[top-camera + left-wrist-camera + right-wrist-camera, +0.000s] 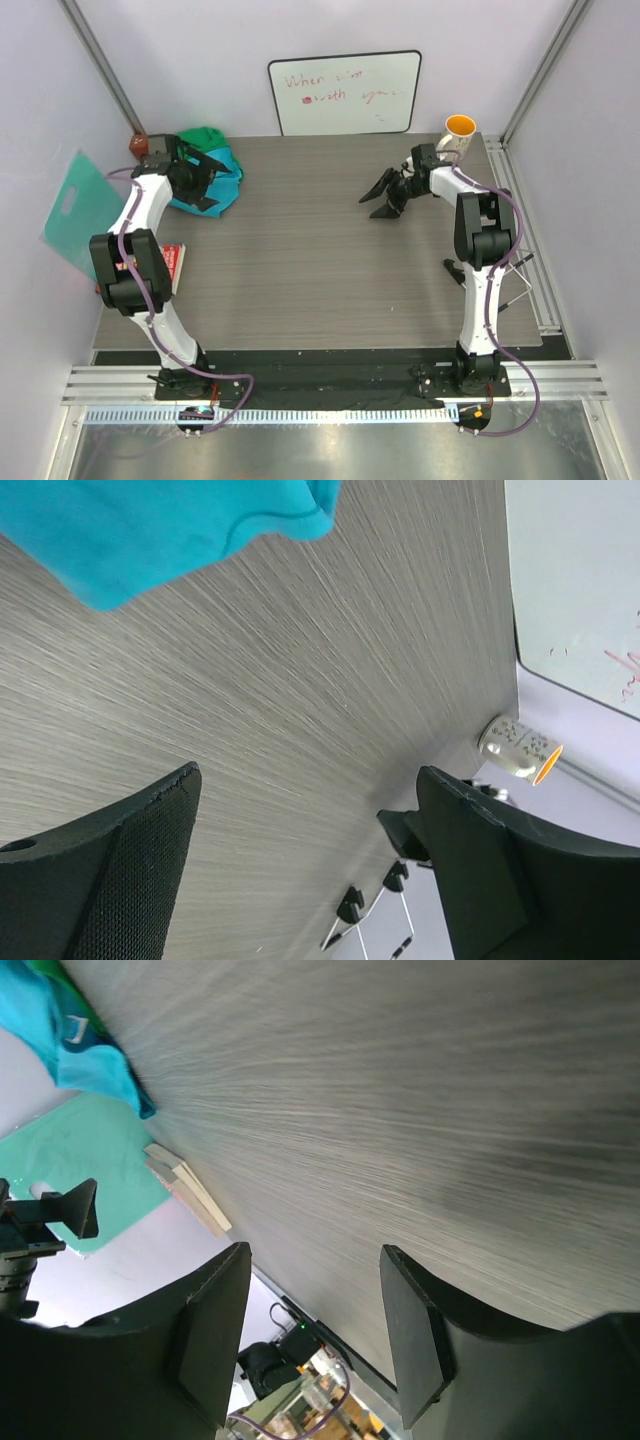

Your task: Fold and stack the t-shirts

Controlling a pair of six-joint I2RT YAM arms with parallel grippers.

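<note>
Top external view: turquoise t-shirt (226, 176) and green t-shirt (205, 138) lie bunched in the table's (320, 280) far left corner, nothing folded yet; left gripper (218, 183) gapes wide over them, right gripper (372, 207) partly open, both empty

Left claw (308, 775) spread wide over table (300, 660); turquoise t-shirt (150, 530) ahead, apart; mug (520, 750) at far edge.

The turquoise-blue t-shirt (232, 172) and the green t-shirt (205, 137) lie crumpled together at the far-left corner of the table (320, 260).
</note>
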